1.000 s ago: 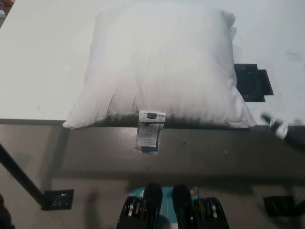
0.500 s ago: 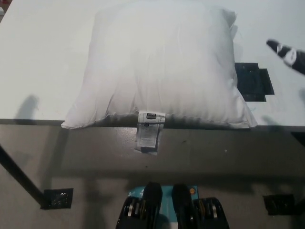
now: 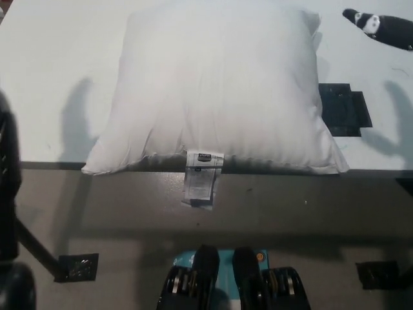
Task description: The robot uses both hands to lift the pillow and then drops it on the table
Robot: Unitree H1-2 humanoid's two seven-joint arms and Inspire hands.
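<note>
- Pillow (image 3: 216, 90): white, square and plump; lies flat on the white table (image 3: 51, 77), occupying its middle; the near seam runs along the table's front edge, with both near corners reaching or slightly overhanging that edge; neither hand touches it.
- Label (image 3: 201, 179): a pale sewn-in tag with a small dark patch at its top; hangs from the middle of the pillow's near seam, down over the table's front edge.
- Right hand (image 3: 381, 27): black with a white marking near its tip; enters from the upper right edge of the head view, above the table and beyond the pillow's far right corner; apart from the pillow; only a narrow tip and part of the hand show, so whether the fingers are spread or closed cannot be told; holds nothing visible.
- Left side: a dark, blurred shape (image 3: 8, 194) stands at the picture's left edge, beside the table's front edge; the white left hand itself is not seen.
- Black plate (image 3: 345, 110): a dark rectangular patch on the table, just beside the pillow's right edge, partly tucked under it.
- Shadows: one soft grey shadow falls on the table left of the pillow; another falls right of the black plate.
- Floor (image 3: 310, 219): grey, below the table's front edge; a small dark square object (image 3: 79, 266) lies at lower left.
</note>
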